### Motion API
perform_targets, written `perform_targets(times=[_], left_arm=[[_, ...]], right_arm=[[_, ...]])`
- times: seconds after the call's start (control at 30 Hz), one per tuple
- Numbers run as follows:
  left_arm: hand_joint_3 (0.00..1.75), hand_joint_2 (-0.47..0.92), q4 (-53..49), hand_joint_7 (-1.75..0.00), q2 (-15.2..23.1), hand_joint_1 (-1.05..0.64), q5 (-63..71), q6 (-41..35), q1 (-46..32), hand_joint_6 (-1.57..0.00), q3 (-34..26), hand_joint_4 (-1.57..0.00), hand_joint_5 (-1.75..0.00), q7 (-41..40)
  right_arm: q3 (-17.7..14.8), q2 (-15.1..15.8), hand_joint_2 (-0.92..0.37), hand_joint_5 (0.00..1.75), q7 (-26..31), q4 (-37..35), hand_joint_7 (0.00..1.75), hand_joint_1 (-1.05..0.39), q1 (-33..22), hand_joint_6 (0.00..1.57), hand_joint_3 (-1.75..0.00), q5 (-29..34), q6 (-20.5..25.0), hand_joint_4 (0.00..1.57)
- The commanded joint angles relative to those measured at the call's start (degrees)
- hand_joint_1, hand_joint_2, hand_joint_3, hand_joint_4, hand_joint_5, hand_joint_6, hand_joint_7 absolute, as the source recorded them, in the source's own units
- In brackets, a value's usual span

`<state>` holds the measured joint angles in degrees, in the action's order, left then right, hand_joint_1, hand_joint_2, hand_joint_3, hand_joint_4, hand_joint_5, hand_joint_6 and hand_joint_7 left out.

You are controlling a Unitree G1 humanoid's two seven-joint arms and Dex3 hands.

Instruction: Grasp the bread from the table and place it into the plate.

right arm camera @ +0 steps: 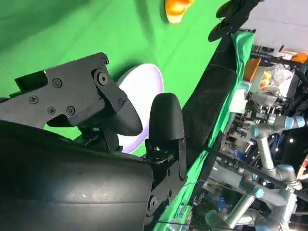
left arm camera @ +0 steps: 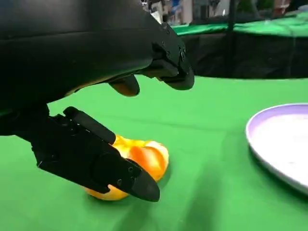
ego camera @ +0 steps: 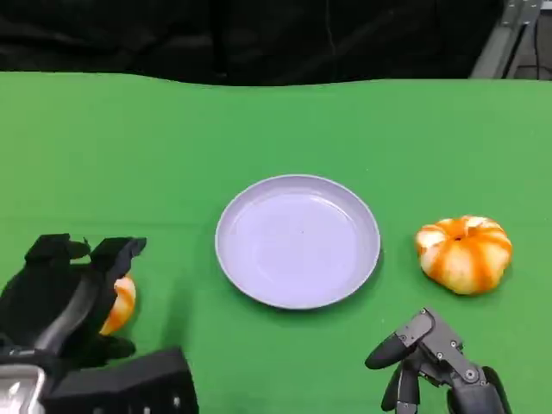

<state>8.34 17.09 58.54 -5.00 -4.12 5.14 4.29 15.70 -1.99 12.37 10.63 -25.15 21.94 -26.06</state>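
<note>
Nearest the head camera, the left robot hand (ego camera: 65, 297) hangs over a small orange-and-cream bread roll (ego camera: 119, 304) on the green desk (ego camera: 172, 147). In the left wrist view its fingers (left arm camera: 103, 166) are spread around the roll (left arm camera: 137, 161), one low beside it and the others arched above; whether any touches it cannot be told, and the roll sits on the cloth, not lifted. The right robot hand (ego camera: 440, 362) hovers low on the other side, fingers loosely apart, holding nothing. Beyond them, mid-desk, lies the round pale lilac plate (ego camera: 297, 240), bare. Just past its right rim sits a second, ribbed orange-and-white pumpkin-shaped bun (ego camera: 464, 253). The roll looks light and soft, probably compressible; a gentle grip across its rounded sides seems safer than pressing down from the top.
</note>
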Motion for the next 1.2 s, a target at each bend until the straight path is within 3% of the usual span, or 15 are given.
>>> perform_targets(times=[0.03,0.4,0.5,0.53,0.57,0.6,0.63,0.67,0.73,0.8,0.83,0.97,1.2], left_arm=[[0.01,0.82,-7.23,-0.18,1.84,-0.46,-0.07,-4.39,4.24,-0.23,1.91,0.00,-0.62,1.95],[0.01,0.90,-35.33,-0.04,3.26,-0.47,-4.24,-10.81,18.25,-0.33,8.53,-0.04,-0.55,3.15],[0.03,0.92,-38.64,-0.03,3.77,-0.44,-6.24,-10.55,19.60,-0.42,9.82,-0.20,-0.48,2.54],[0.04,0.91,-39.00,-0.07,3.95,-0.41,-7.47,-8.35,19.17,-0.53,9.45,-0.34,-0.51,-0.78],[0.03,0.90,-39.53,-0.11,4.24,-0.35,-8.73,-4.22,18.40,-0.70,8.90,-0.54,-0.63,-6.97],[0.02,0.87,-40.86,-0.18,4.68,-0.28,-9.56,1.21,17.75,-0.97,8.60,-0.75,-0.96,-15.25],[0.08,0.87,-42.34,-0.67,5.03,-0.20,-10.14,5.94,17.40,-1.06,8.50,-0.88,-1.42,-22.51],[0.41,0.73,-43.71,-1.17,5.31,-0.18,-10.45,8.90,17.42,-0.95,8.69,-0.93,-1.58,-27.07],[1.09,0.41,-46.08,-1.62,5.58,-0.13,-9.81,13.89,17.98,-0.84,9.41,-0.97,-1.71,-36.36],[1.26,0.34,-47.62,-1.71,5.65,-0.11,-9.02,17.23,18.86,-0.81,10.07,-0.97,-1.74,-43.13],[1.27,0.25,-48.20,-1.73,5.68,-0.08,-8.46,18.72,19.49,-0.81,10.47,-0.99,-1.74,-46.61],[1.38,0.18,-50.29,-1.75,5.33,-0.08,-7.65,24.03,22.56,-0.85,12.01,-1.04,-1.75,-57.53],[1.57,0.15,-50.39,-1.75,5.03,-0.09,-9.44,27.35,24.91,-0.89,13.59,-1.06,-1.75,-57.75]], right_arm=[[-0.16,0.36,-0.78,1.75,-0.12,0.92,1.75,-0.07,-0.15,0.33,-1.30,-0.66,-0.01,0.67],[-0.36,0.74,-0.78,1.75,-0.31,1.99,1.75,-0.06,-0.73,0.32,-1.30,0.15,0.72,0.66],[-0.26,0.78,-0.78,1.75,-0.56,2.28,1.75,-0.06,-0.88,0.33,-1.30,-0.34,0.73,0.66],[-0.28,0.82,-0.78,1.75,-0.53,2.30,1.75,-0.06,-0.89,0.33,-1.30,-0.27,0.74,0.66],[-0.31,0.86,-0.78,1.75,-0.57,2.31,1.75,-0.06,-0.87,0.33,-1.30,-0.33,0.70,0.66],[-0.35,0.88,-0.78,1.75,-0.55,2.32,1.75,-0.06,-0.87,0.33,-1.30,-0.27,0.74,0.66],[-0.37,0.86,-0.78,1.75,-0.51,2.35,1.75,-0.06,-0.88,0.33,-1.30,-0.18,0.81,0.66],[-0.38,0.85,-0.78,1.75,-0.49,2.37,1.75,-0.06,-0.89,0.33,-1.30,-0.12,0.86,0.66],[-0.45,0.82,-0.78,1.75,-0.40,2.28,1.75,-0.06,-0.68,0.33,-1.29,0.00,0.92,0.66],[-0.42,0.81,-0.78,1.75,-0.47,2.20,1.75,-0.07,-0.53,0.33,-1.29,-0.15,0.94,0.67],[-0.37,0.78,-0.78,1.75,-0.51,2.23,1.75,-0.07,-0.53,0.34,-1.29,-0.14,1.04,0.67],[-0.06,0.48,-0.78,1.75,-0.50,2.09,1.75,-0.07,-0.57,0.34,-1.29,-0.47,1.10,0.68],[0.33,0.14,-0.79,1.75,-0.88,2.15,1.75,-0.07,-0.61,0.33,-1.30,-1.55,1.59,0.67]])
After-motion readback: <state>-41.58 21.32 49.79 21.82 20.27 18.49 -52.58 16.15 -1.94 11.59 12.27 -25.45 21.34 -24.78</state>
